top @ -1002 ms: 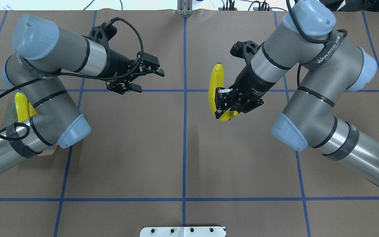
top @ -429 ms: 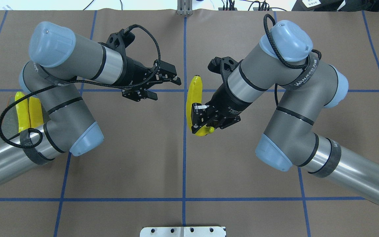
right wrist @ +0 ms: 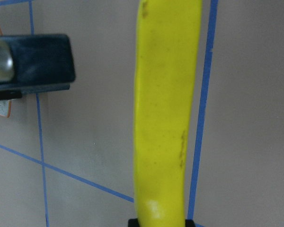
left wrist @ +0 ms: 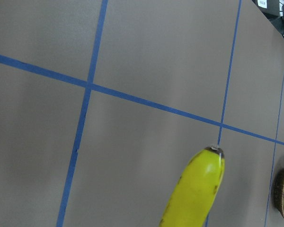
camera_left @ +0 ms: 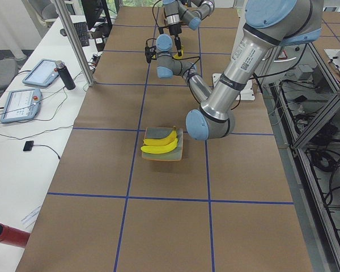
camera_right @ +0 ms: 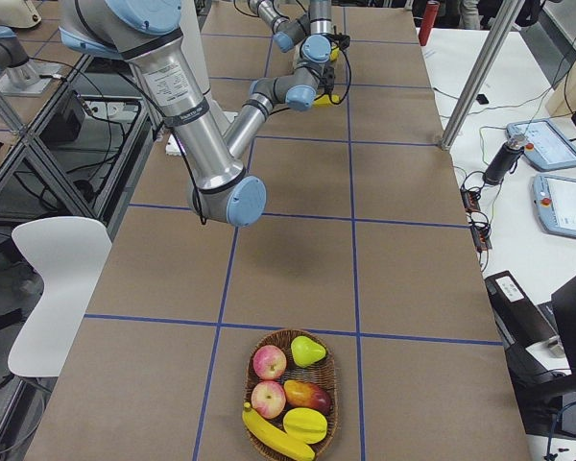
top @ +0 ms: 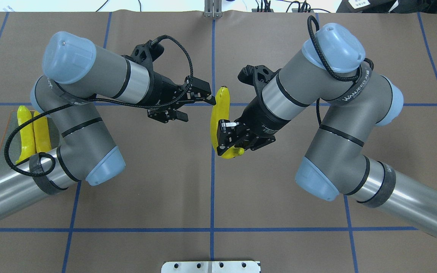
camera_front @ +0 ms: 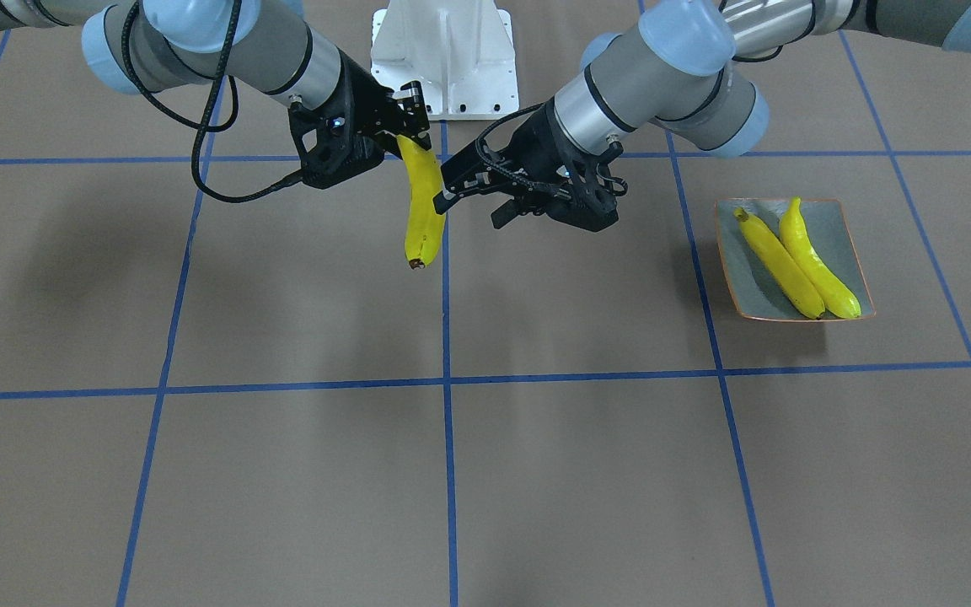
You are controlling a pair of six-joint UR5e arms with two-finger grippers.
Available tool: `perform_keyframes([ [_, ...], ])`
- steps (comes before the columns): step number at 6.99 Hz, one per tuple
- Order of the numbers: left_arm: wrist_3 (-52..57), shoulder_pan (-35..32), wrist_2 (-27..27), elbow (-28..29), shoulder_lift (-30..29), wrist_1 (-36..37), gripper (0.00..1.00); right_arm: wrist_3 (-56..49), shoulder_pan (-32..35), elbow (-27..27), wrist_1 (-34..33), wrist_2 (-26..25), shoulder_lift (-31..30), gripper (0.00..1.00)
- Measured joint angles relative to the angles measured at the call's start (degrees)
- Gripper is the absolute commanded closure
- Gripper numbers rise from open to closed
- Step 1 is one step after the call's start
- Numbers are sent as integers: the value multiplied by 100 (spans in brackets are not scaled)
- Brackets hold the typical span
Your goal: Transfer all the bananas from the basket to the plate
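**Handover above the table (top: 146,182).** My right gripper (top: 226,139) is clamping the held banana (top: 215,113) by its near end. This is leaving the far end free for my left gripper (top: 198,108), which is reaching in with jaws spread wide. It is the arm nearer the plate (camera_front: 841,226), where two bananas (camera_front: 780,265) are lying. The right-side view is showing the basket (camera_right: 334,399), holding one banana (camera_right: 274,434) among other fruit (camera_right: 269,363). The front view is showing the plate unobstructed.
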Motion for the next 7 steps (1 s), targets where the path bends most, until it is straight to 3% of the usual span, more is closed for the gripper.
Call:
perform_keyframes([
  [6, -9, 301, 84, 19, -52, -119, 1, 167, -157, 134, 3, -18, -2, 100],
  [7, -9, 365, 155, 30, -52, -128, 6, 168, -172, 135, 3, -16, 1, 100],
])
